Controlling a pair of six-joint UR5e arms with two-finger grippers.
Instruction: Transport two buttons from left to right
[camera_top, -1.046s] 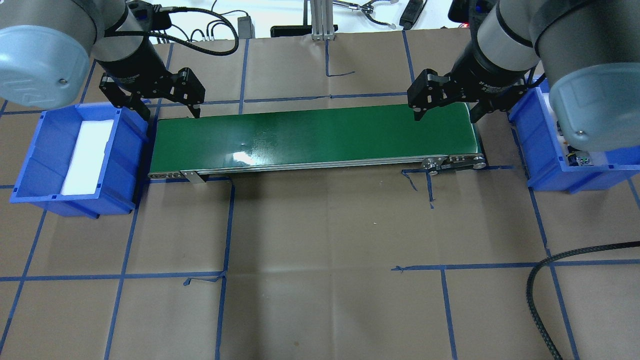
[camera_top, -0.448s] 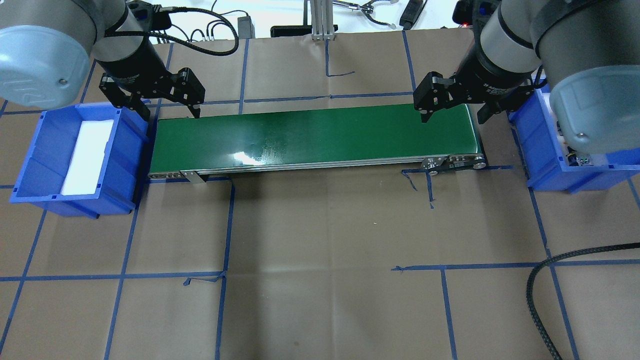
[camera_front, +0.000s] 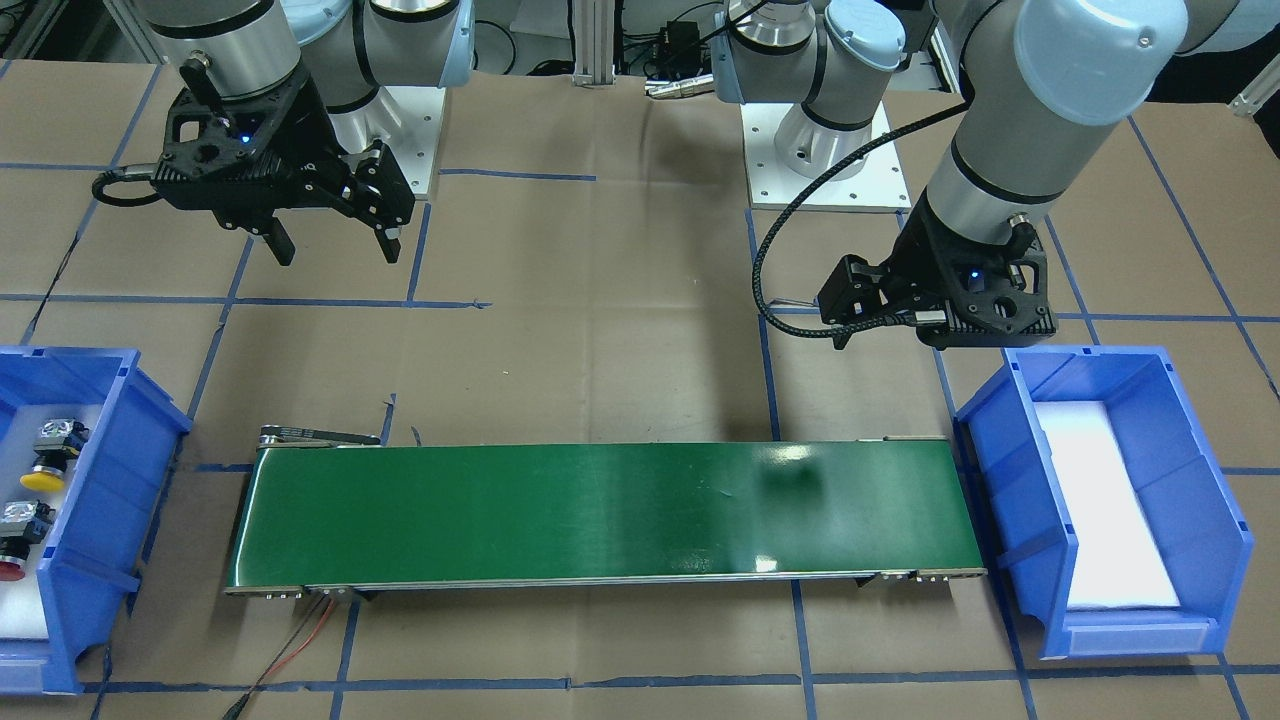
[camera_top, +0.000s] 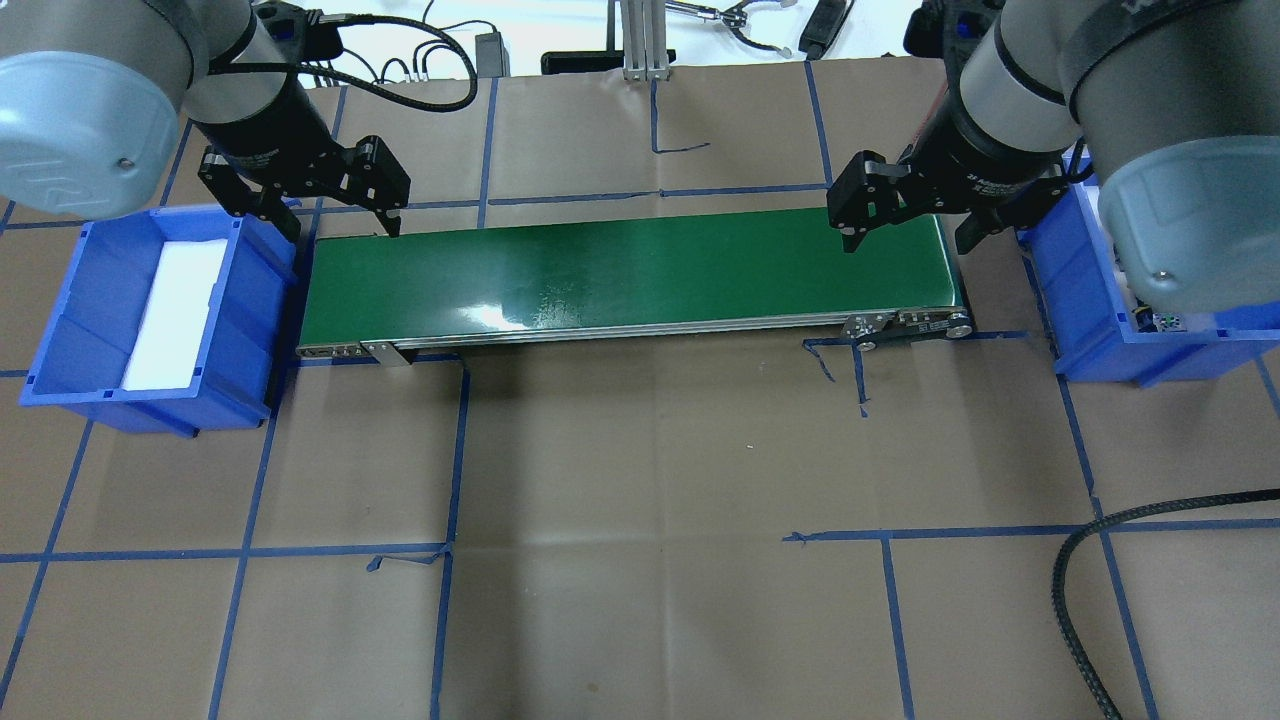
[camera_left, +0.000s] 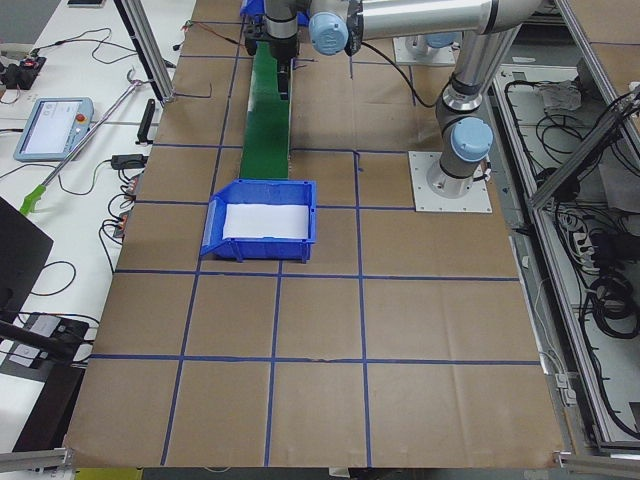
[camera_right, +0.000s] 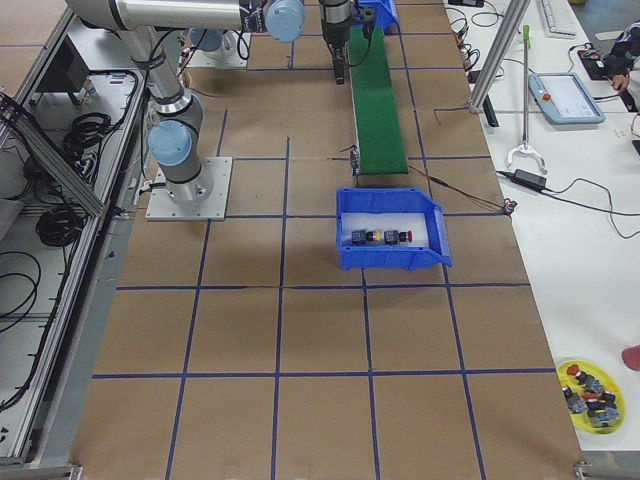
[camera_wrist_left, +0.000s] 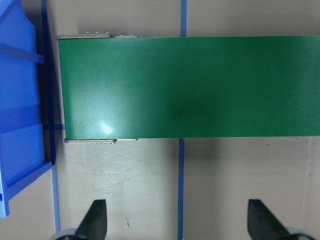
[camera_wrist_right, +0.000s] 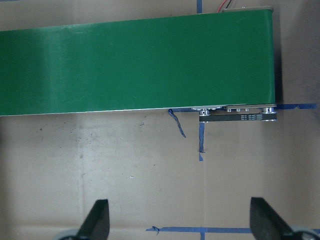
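The yellow-capped button and the red-capped button lie on white foam in the blue bin at the robot's right; both also show in the exterior right view, yellow and red. My right gripper is open and empty, above the right end of the green conveyor belt. My left gripper is open and empty, above the belt's left end. In the overhead view my right arm hides the buttons.
A blue bin at the robot's left holds only a white foam pad. Nothing lies on the belt. A black cable loops over the brown paper at the near right. Blue tape lines cross the table.
My right gripper has shifted a little to the right, toward the right bin, still open. The left gripper has not moved.
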